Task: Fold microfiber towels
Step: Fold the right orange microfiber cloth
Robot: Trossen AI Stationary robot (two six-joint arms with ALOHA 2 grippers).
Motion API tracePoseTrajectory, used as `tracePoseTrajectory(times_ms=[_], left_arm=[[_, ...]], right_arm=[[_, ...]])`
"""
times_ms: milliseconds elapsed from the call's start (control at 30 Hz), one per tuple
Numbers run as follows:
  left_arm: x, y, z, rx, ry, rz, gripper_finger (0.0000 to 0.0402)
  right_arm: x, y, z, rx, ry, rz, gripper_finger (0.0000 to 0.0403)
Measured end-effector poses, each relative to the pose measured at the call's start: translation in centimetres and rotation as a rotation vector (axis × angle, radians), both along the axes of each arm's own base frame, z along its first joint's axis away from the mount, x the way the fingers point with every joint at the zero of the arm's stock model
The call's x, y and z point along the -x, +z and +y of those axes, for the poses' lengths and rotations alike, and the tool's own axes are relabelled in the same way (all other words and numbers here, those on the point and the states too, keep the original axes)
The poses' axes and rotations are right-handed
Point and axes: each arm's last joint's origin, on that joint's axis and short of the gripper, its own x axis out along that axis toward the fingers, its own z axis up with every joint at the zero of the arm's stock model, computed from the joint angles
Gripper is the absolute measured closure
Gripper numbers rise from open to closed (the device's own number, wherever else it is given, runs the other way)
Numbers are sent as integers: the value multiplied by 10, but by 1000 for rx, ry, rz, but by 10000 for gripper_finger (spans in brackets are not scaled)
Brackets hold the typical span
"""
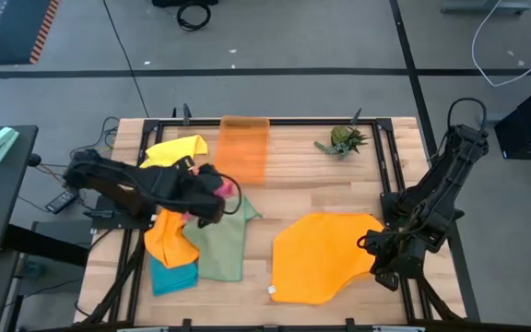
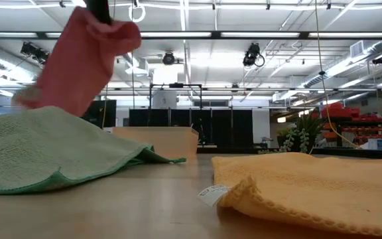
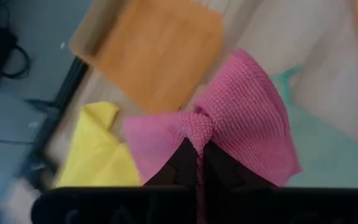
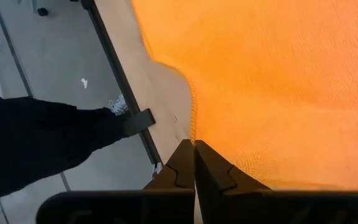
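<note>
My left gripper (image 1: 212, 201) hangs over the pile at the table's left, shut on a pink towel (image 3: 241, 124). Beneath it lie a yellow towel (image 1: 175, 150), an orange one (image 1: 168, 236), a teal one (image 1: 173, 275) and a sage green one (image 1: 221, 242), overlapping on the tabletop. A larger orange towel (image 1: 325, 256) is spread flat at the right, a white label (image 2: 211, 194) at its near edge. My right gripper (image 1: 374, 247) is shut above that towel's right edge. My left gripper pinches a bunched fold (image 3: 197, 127) near the pink towel's middle between its two fingers, slanting down from the left. The cloth fans out on both sides of the fingers and hangs slack below them (image 2: 78, 60), above the green towel. My right gripper is shut and empty above the orange towel's right edge. The fingers slant down from the table's right side. The towel lies flat on the table.
An orange tray (image 1: 244, 148) stands at the far middle of the table, a small spiky green plant (image 1: 344, 140) to its right. Bare wood (image 1: 261, 249) shows between the pile and the spread towel. A dark frame (image 1: 390, 157) runs round the table.
</note>
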Motion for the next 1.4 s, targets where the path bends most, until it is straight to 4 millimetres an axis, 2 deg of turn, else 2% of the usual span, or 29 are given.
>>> tracePoseTrajectory(times_ms=[100, 233, 400, 467, 533, 667, 800, 933, 1067, 1167, 1300, 1400], left_arm=[[17, -34, 5, 24, 62, -6, 390], [29, -76, 10, 74, 131, -69, 390], [36, -120, 12, 159, 206, -93, 390], [38, -132, 12, 213, 235, -79, 375], [38, -139, 11, 269, 264, -66, 338], [37, -129, 9, 301, 269, -61, 240], [29, -97, 7, 294, 179, -84, 148], [22, -62, 6, 292, 107, -134, 85], [16, -37, -5, 324, 45, -234, 57], [9, -30, -22, 363, -49, -365, 53], [-4, -34, -55, 360, -205, -573, 59], [-14, -48, -77, 316, -289, -669, 68]], right_arm=[[-2, 0, -1, 0, 3, -10, 400], [-5, 0, -3, 1, -2, -11, 400], [-7, 0, -4, 1, -13, -11, 400], [-7, 1, -4, -6, -17, -14, 400], [-7, 1, -4, -10, -28, -10, 400], [-7, 1, -4, -16, -39, -6, 400], [-8, 1, -3, -23, -42, -10, 400], [-8, 1, -3, -31, -60, -4, 400], [-8, 2, -3, -42, -68, -5, 400], [-9, 2, -3, -45, -68, -8, 400], [-9, 2, -3, -31, -84, -29, 400], [-10, 2, -3, -26, -89, -35, 400]])
